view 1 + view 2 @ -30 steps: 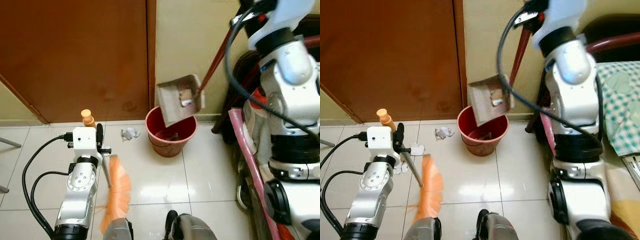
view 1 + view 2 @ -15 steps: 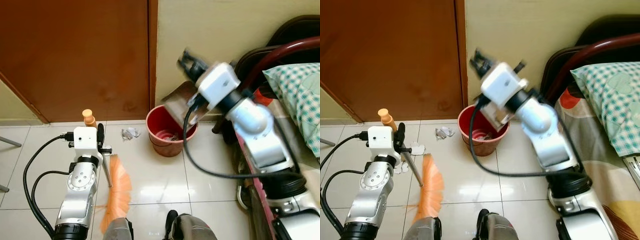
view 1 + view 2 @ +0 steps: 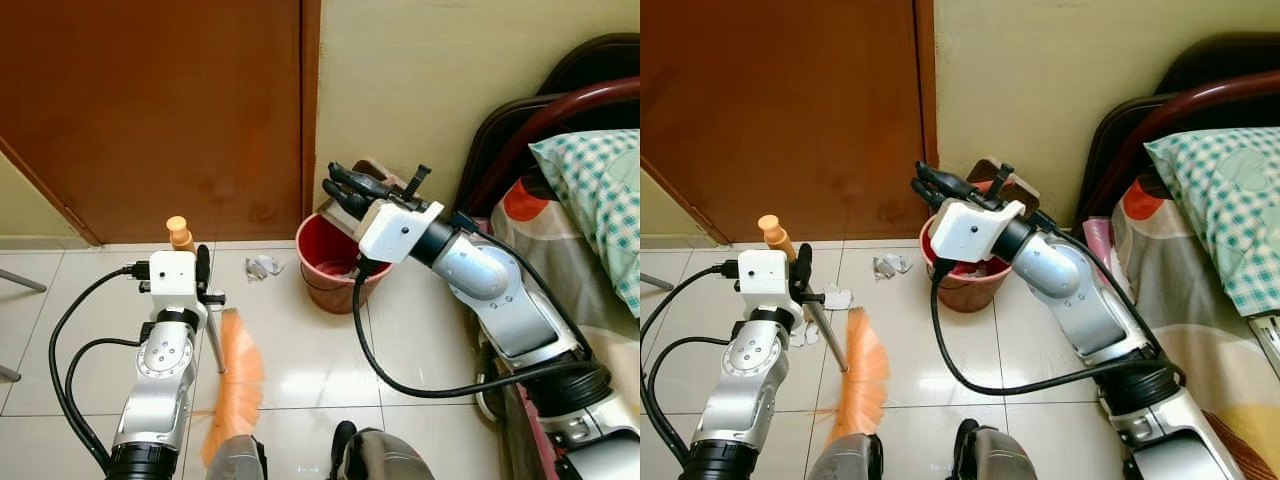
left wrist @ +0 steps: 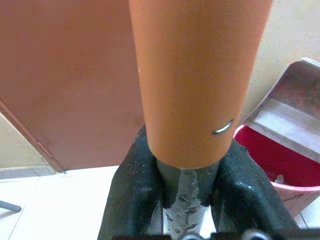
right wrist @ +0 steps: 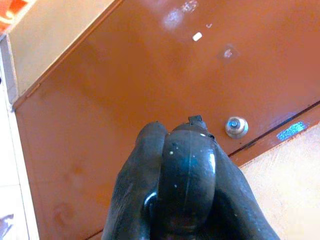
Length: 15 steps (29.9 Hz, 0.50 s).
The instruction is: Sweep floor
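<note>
Broom (image 3: 232,385) bristles, soft orange and fanned into a flat brush, are resting on the glossy pale floor tiles (image 3: 300,360) just below and beside the left end effector (image 3: 200,272), which is clamping its two black fingers (image 4: 135,200) around the thin grey metal shaft, right under the smooth orange cylindrical grip (image 4: 197,80). The broom's long axis is running steeply, slightly tilted, with the rounded orange handle tip (image 3: 178,232) pointing up toward the brown wooden door (image 3: 150,110) and the bristle end pointing down toward the robot's feet. Crumpled bits of white paper (image 3: 262,266) are lying on the tiles between the left end effector and the round red plastic bucket (image 3: 325,262), and more scraps (image 3: 833,297) are lying close beside the shaft. The right end effector (image 3: 345,186) is reaching out level above the bucket's rim, its black fingers closed around the black end of the dustpan's handle and pointing toward the door. Just behind it, the flat brown dustpan (image 3: 378,172) is held tilted by that end effector, its edge over the bucket. Farther out on the right arm's side, a bed with a dark curved frame (image 3: 560,100) and a green checked pillow (image 3: 600,180) is standing.
</note>
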{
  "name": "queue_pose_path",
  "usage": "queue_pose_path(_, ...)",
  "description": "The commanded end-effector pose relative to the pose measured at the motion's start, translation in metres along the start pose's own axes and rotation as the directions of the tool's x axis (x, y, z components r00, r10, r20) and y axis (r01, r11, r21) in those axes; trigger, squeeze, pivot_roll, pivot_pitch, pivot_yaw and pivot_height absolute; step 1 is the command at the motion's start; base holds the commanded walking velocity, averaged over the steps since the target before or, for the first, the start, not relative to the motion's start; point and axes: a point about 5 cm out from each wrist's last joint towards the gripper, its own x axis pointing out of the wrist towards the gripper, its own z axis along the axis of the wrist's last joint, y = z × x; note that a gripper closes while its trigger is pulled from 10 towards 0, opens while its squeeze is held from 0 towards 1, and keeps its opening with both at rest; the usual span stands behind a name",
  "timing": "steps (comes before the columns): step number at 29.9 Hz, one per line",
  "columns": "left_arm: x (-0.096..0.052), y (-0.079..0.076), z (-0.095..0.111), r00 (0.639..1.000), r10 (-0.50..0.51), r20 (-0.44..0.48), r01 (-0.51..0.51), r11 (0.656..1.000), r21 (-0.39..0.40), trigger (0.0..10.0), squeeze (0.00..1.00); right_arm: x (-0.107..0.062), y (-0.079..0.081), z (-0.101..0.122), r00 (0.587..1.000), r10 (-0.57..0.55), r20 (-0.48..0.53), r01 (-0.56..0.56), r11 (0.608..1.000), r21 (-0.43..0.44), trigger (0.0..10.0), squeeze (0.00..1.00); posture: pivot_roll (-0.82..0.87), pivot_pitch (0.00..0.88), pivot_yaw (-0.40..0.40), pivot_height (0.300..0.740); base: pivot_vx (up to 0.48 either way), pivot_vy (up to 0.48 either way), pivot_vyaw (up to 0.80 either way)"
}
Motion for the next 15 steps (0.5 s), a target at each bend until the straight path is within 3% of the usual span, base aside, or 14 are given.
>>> queue_pose_path(1, -0.006, 0.002, -0.019, 0.996, 0.012, -0.09, -0.01, 1.0, 0.019, 10.0, 0.0, -0.006, -0.006, -0.01, 0.998, 0.013, -0.068, -0.018, 0.998, -0.066, 10.0, 0.0, -0.04, 0.134, -0.04, 0.74, 0.0, 0.0, 0.0)
queue_pose_path(15, -0.006, 0.002, -0.019, 0.996, 0.009, -0.092, -0.007, 1.0, 0.023, 10.0, 0.0, -0.013, -0.002, -0.025, 0.987, 0.069, -0.147, -0.091, 0.986, -0.143, 10.0, 0.0, -0.04, 0.138, -0.041, 0.74, 0.0, 0.0, 0.0)
